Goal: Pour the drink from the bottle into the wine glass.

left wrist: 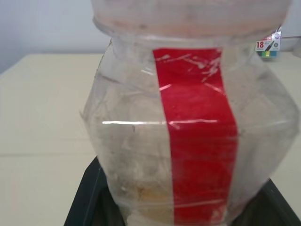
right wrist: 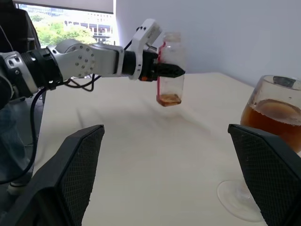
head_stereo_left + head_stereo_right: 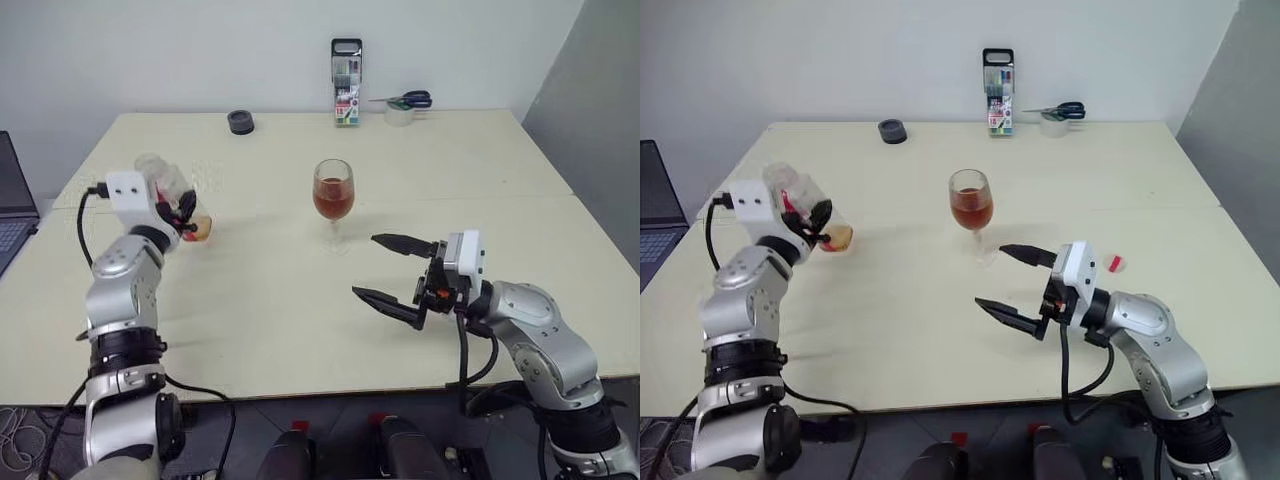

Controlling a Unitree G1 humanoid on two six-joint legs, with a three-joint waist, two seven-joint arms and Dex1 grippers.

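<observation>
Pale walls back a wide cream table [image 3: 300, 330] that spreads across most of the head views, with a seam running along its right half. At the far left edge of the frame sits part of a dark laptop [image 3: 14, 205].

At the left of the frame, the left gripper [image 3: 186, 214] is clamped on the bottle [image 3: 178, 196], its black fingers [image 2: 171, 70] pressed on either side of the clear body. From the right wrist view the bottle stands upright, held just above the table, nearly empty, with a thin layer of the drink [image 2: 169, 99] at its bottom and a red label strip [image 1: 197, 136] down its side.

Lower right, the right gripper [image 3: 392, 270] points toward the frame's left with its two fingers spread wide and nothing between them.

Near the centre of the frame stands the wine glass [image 3: 333, 200], upright on the table and well apart from both grippers, its bowl roughly half full of reddish-brown liquid.

Along the far edge, at the top of the frame, a tall marker case [image 3: 346, 83] stands upright; right of it is a roll of tape [image 3: 400, 114] with scissors [image 3: 412, 99] lying on it, and to the left a small dark round thing [image 3: 240, 122]. A tiny red scrap [image 3: 1116, 264] lies on the table right of the right gripper.
</observation>
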